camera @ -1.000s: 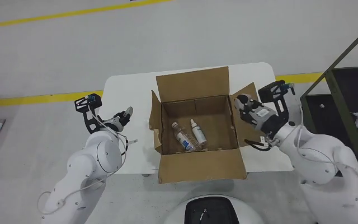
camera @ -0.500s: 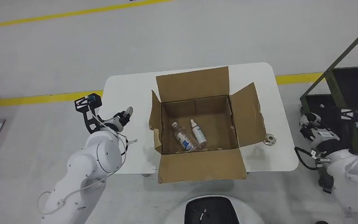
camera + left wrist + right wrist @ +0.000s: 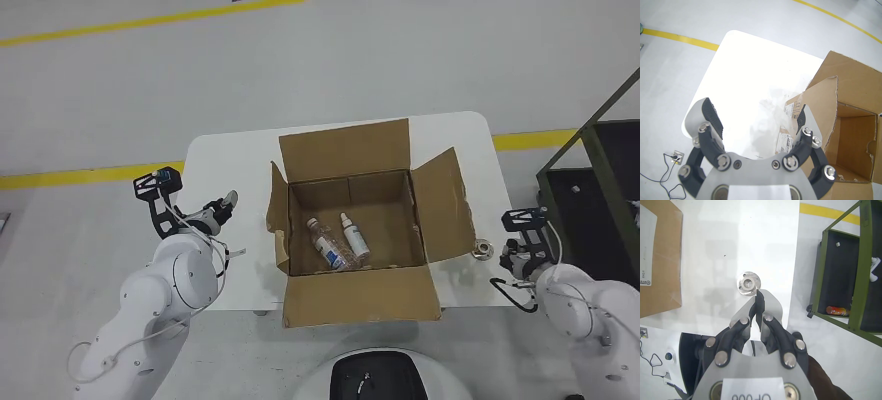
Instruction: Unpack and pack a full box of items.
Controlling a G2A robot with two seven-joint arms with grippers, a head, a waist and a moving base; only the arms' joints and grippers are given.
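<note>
Right gripper (image 3: 757,295), fingers together, overlaps the rim of the flange (image 3: 747,283).

White table (image 3: 745,75) is lying under and ahead of the left gripper (image 3: 754,103) jaws, and is also running on past the jaw tips of the right gripper (image 3: 757,292). Grey floor (image 3: 300,60) is surrounding the table. Yellow floor line (image 3: 677,37) is running across the floor well beyond the left jaws, past the table's far edge. Floor socket (image 3: 677,157) with a thin black cable is sitting off the table, out to the side and back behind the left jaw tips. Green rack (image 3: 836,275) with black panels is standing on the floor, off to one side of the right jaws and well apart from them, past the table edge.
</note>
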